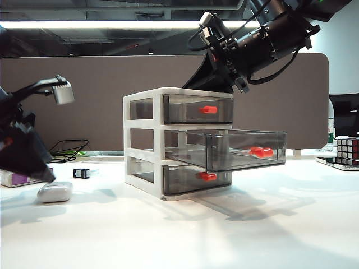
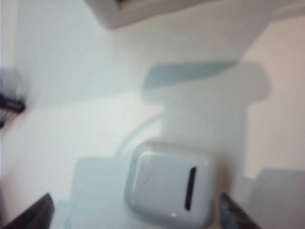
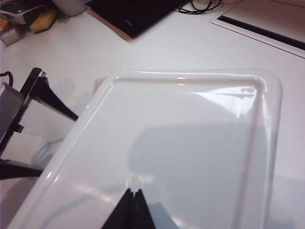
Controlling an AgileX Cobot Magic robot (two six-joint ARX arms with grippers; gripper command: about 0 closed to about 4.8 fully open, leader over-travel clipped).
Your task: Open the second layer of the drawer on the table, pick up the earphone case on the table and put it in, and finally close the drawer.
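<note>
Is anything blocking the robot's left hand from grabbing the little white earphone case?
Nothing visible is. The left gripper hangs open right over the earphone case on the table, one finger on each side. The right gripper is shut, above the drawer.

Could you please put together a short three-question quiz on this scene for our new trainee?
1. True or false: the second layer of the drawer is pulled out.
2. Which tool is over the earphone case? A) left tool B) right tool
3. Fill in: the right tool's fingers are pressed ____ above the drawer's white top.

Key: 1 true. 2 A; its open fingers flank the case, which lies on the table. 3 together.
</note>
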